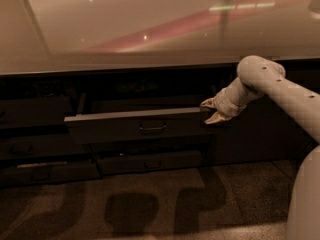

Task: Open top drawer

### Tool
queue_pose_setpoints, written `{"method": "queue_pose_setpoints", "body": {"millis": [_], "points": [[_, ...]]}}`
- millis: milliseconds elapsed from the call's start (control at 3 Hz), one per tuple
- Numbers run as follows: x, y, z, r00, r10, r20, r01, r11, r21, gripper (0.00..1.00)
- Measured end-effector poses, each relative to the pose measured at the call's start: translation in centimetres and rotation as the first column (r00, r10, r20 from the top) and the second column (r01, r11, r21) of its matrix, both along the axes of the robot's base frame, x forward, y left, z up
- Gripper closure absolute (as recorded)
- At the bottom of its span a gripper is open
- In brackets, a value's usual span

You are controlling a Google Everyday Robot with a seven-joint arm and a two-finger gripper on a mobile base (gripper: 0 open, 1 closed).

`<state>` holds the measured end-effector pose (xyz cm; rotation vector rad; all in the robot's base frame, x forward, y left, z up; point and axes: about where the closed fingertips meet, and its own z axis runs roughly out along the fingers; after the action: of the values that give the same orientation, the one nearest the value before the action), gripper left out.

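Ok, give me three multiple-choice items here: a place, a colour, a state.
1. Where is the gripper? A on the centre handle; B at the top drawer's right end; C above the countertop.
2. The top drawer's front is: A white; B red; C dark grey.
3. The top drawer is: A fully shut; B pulled partly out; C lying on the floor.
Answers: 1 B, it sits at the front's right corner; 2 C, the front reads dark grey; 3 B, its front stands forward of the lower drawer.
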<state>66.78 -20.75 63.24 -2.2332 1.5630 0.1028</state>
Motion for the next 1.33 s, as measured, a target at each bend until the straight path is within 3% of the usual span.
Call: {"method": "queue_pose_setpoints", "body": {"millis": [1333], "points": [[-1.6, -0.1, 0.2, 0.9998, 0.016, -0.007, -0.016, 1.0, 0.006, 1.0]]}}
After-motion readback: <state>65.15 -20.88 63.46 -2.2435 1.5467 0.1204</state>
